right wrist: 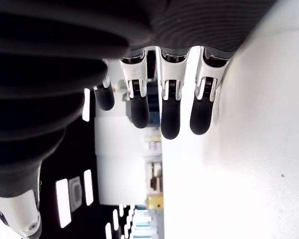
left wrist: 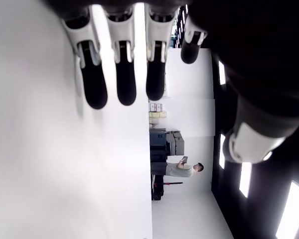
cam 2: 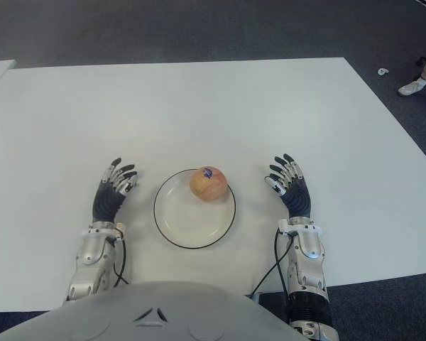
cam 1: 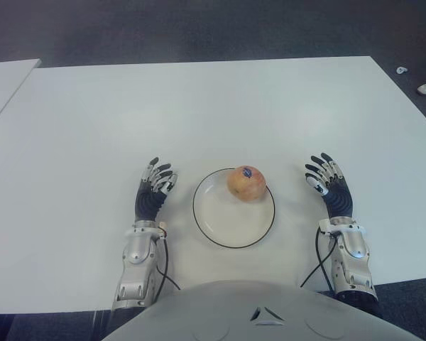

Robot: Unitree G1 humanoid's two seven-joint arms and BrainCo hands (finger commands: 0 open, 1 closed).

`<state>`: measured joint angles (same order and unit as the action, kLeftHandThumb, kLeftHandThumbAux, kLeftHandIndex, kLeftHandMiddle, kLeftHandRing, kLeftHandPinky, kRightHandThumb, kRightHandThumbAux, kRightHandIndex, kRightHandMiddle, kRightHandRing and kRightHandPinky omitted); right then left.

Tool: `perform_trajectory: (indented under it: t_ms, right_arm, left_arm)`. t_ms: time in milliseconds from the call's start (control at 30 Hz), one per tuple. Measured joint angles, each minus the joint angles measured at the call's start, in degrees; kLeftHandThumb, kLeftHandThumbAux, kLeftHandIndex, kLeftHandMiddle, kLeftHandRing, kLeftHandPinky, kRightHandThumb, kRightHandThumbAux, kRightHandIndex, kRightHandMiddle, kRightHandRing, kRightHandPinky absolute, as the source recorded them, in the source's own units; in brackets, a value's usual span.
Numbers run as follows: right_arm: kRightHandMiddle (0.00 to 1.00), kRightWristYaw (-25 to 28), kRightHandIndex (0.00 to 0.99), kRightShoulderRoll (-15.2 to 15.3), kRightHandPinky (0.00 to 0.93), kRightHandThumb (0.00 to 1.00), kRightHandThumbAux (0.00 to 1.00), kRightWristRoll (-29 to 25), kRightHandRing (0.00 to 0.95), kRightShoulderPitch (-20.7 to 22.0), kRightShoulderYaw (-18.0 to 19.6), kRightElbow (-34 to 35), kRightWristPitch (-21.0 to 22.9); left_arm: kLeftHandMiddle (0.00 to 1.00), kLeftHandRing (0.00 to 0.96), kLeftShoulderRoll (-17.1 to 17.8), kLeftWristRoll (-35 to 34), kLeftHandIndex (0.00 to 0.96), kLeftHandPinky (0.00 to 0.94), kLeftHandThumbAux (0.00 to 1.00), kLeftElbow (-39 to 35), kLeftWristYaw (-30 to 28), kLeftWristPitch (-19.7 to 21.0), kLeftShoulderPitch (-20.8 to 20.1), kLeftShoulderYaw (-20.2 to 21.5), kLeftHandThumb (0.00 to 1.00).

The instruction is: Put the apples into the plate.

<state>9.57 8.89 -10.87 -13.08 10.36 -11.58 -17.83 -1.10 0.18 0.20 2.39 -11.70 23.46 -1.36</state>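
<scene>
One round yellow-red apple (cam 1: 246,183) with a small dark sticker on top is seen, and it already sits inside the round white plate with a thin black rim (cam 1: 211,226), toward the plate's far edge, away from the robot. No other apple can be made out on the white surface (cam 1: 199,106), so the task is judged to be complete or nearly so.

The left hand (cam 1: 155,186) shows just beside the plate on its left, fingers spread and holding nothing; in its wrist view the fingertips (left wrist: 125,92) are extended with nothing between them. The right hand (cam 1: 328,183) shows near the plate on its right, likewise released and empty, with straight fingers (right wrist: 170,122) in its own view.

The apple is judged to be firm and moderately weighty for its size, with a smooth, waxy skin that may slip under hard fingertips, and a round form that can roll on the shallow plate. If it had to be handled again, it would best be taken around its widest middle, thumb opposed to fingers, with modest pressure so that bruising is avoided.
</scene>
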Motion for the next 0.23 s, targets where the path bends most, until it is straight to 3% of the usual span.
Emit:
perform_trajectory:
  t_ms: [233]
  right_arm:
    - [0.178,0.14,0.095,1.04,0.238,0.352,0.675,0.3,0.213,-0.57,-0.12,0.58,0.47]
  left_arm:
    - [0.23,0.268,-0.89,-0.14,0.124,0.296,0.621,-0.41,-1.09,-7.35,6.33,-1.74,0.186]
